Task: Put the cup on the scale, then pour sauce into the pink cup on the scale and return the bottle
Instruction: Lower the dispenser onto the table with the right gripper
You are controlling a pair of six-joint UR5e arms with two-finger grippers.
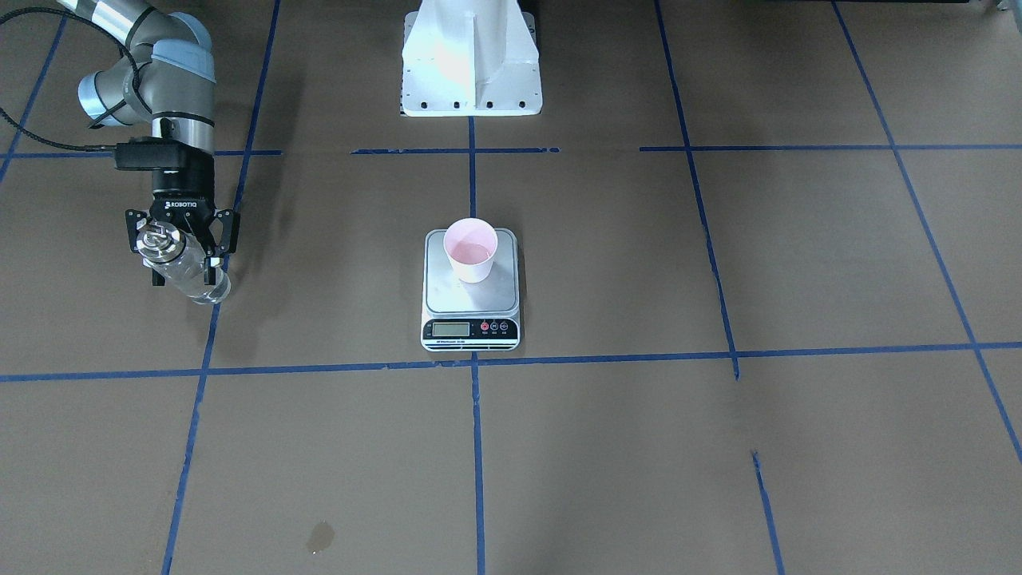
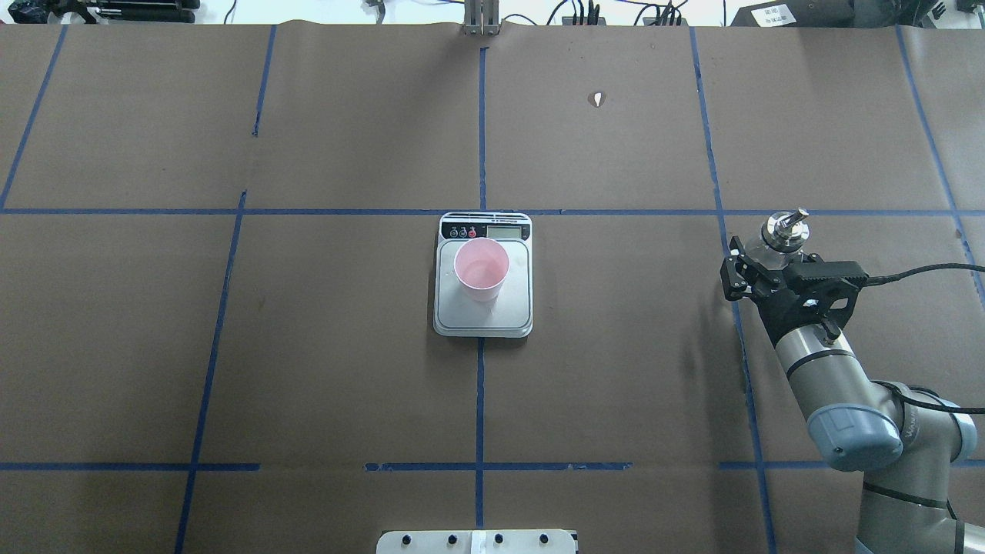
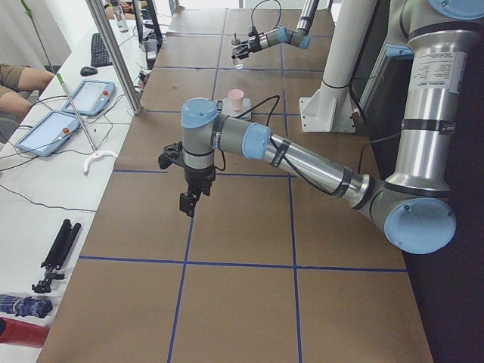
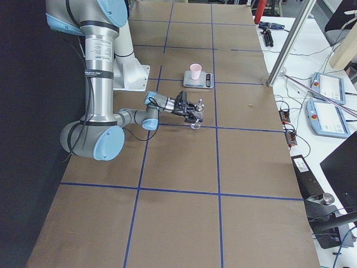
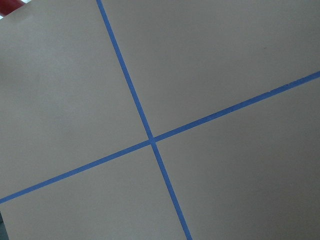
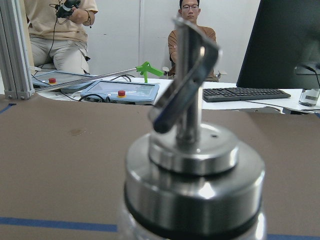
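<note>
The cup [image 1: 471, 249] sits on the scale [image 1: 471, 299], mid-frame — pouring looks done. At left, my right gripper [image 1: 184, 270] grips the bottle [image 1: 200, 285]; next I set it down, let go.

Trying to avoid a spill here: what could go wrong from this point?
1. The right pincer grips the bottle low by the table; whether its base rests there is unclear. Opening early might topple it, leaking through the spout.
2. The cup on the scale holds liquid and stands loose; a retreat swung across the centre could knock it.
</note>
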